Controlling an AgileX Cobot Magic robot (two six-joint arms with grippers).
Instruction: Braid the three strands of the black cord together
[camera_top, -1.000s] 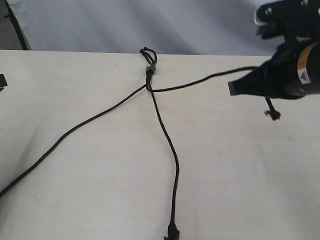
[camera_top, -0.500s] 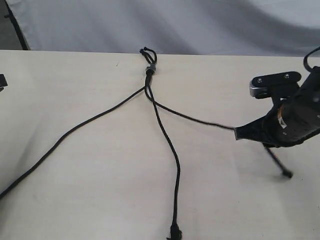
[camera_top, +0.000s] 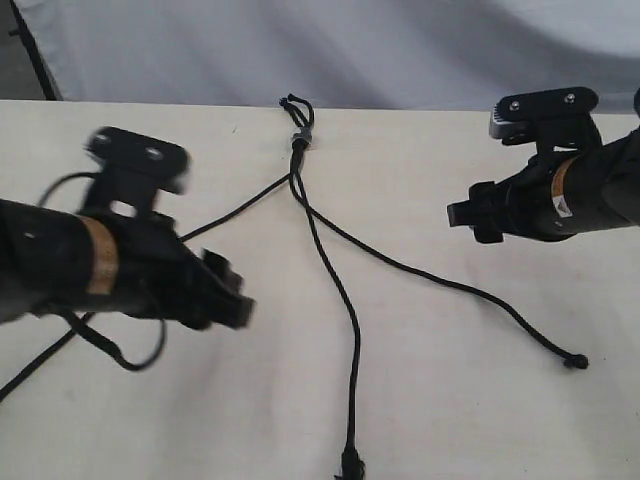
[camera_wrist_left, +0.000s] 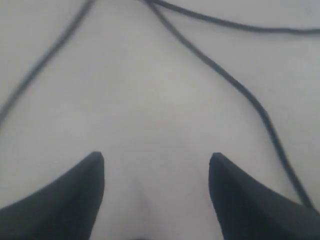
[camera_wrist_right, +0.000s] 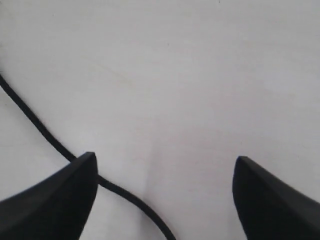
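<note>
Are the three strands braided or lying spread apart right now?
Spread apart, unbraided: the three strands fan out singly from the bead across the table.

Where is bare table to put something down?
Widest bare patch: right of the middle strand, below the right strand. Also free: between the bead and the right gripper. Crowded: just below the bead and around the left gripper.

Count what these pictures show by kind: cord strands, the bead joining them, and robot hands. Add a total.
Cord strands: 3 (left strand, middle strand, right strand)
Bead: 1 (bead)
Robot hands: 2 (left hand, right hand)
Total: 6
</note>
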